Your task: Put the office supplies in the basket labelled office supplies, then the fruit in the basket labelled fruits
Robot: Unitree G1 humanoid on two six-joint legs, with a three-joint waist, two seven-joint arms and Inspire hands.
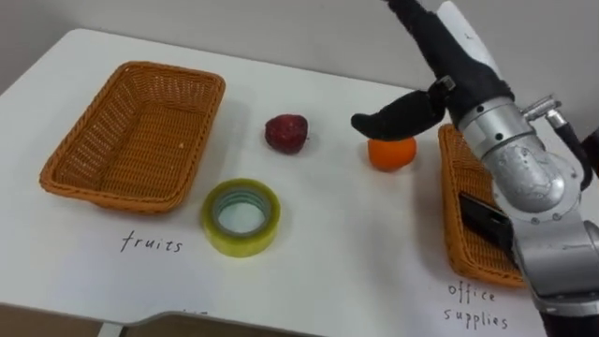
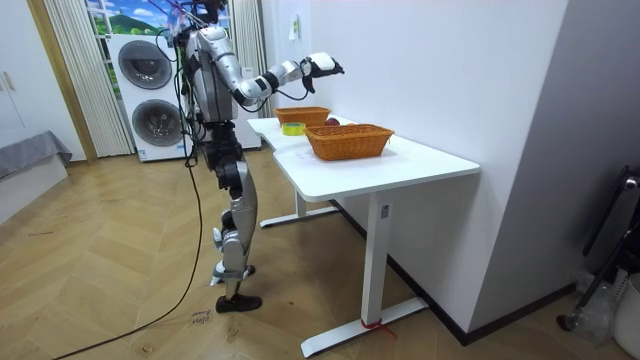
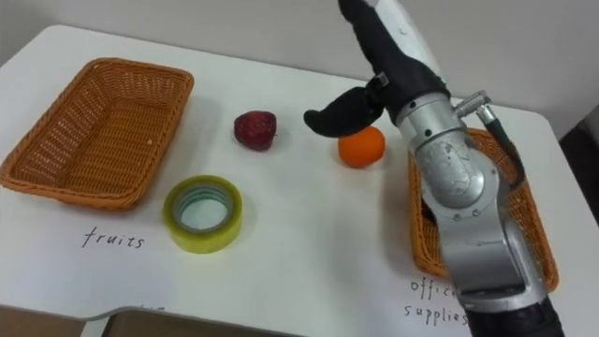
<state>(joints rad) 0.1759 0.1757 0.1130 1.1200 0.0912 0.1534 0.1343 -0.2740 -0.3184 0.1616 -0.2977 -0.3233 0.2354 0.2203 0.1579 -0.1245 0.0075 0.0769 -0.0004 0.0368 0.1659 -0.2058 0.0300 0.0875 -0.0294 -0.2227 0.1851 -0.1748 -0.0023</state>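
Tape roll [image 1: 241,217] nearest; right hand [image 1: 398,114], fingers straight, over orange [image 1: 391,153]; room view: robot at table [image 2: 400,166]

A white table [image 1: 356,253] is being held up on pale legs, close against a white wall [image 2: 450,70]. Dark handwriting [image 1: 152,243] is being carried on the tabletop near its front edge, at the left and at the right. At the far end of the room, two front-loading washing machines [image 2: 152,90] are being kept stacked, one on the other, beside a pale curtain [image 2: 70,80]. A landscape picture [image 2: 125,18] is being displayed above them. The room is being floored with wooden boards [image 2: 120,260].
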